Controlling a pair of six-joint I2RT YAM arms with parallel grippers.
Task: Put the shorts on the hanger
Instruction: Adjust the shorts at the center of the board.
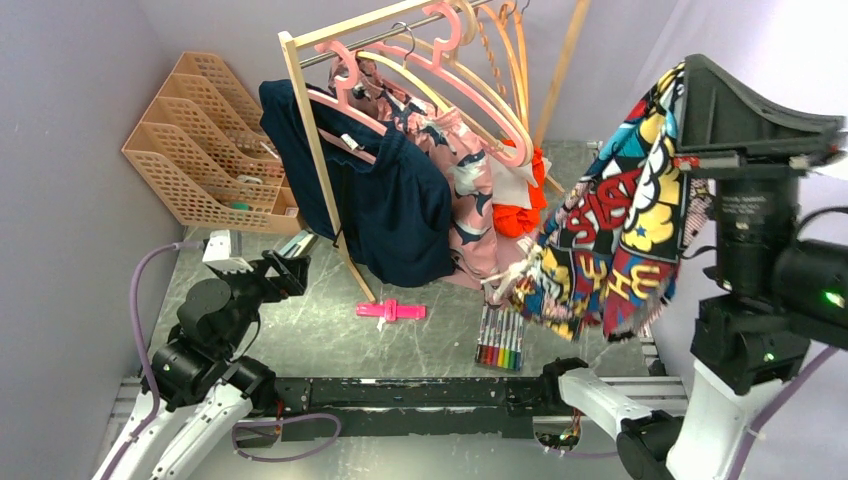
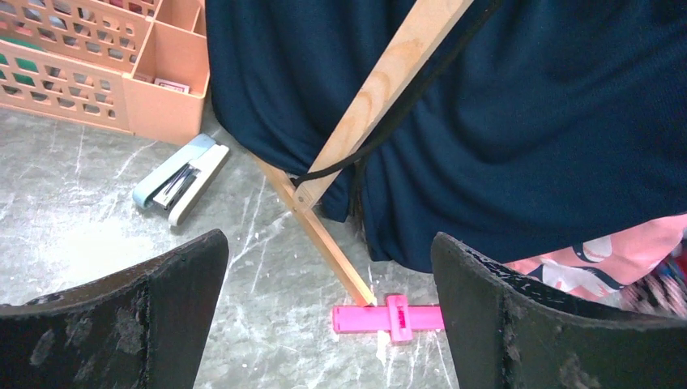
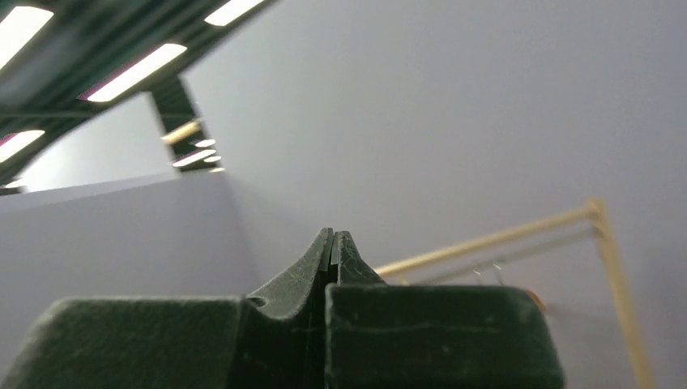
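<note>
Top external view, near edge first: both arm bases sit on the near edge of the table (image 1: 300,335). The left gripper (image 2: 328,271) is low by the near-left corner, jaws released and wide, nothing between them; it faces the foot of the wooden rack (image 1: 310,120), with a pink clip (image 1: 390,311) on the table just beyond. A set of markers (image 1: 500,340) lies toward the near-right. Above them, over the right edge, the right gripper (image 1: 692,68) is raised high with the shorts (image 1: 620,230) hanging from its tip, clear of the table. The right wrist view shows its jaws clenched tight. No cloth shows from that side, so the pinch itself is a judgement from the hanging fabric. Farther back, the hanger (image 1: 500,118) hangs on the rack's rail, hook up. Its long axis slants down from the rail toward the shorts, and its lower end is near their upper edge. A navy garment (image 1: 390,210) hangs left of it. From the right jaws the hanger lies left and slightly farther back, so the right arm is clearly the nearer.
</note>
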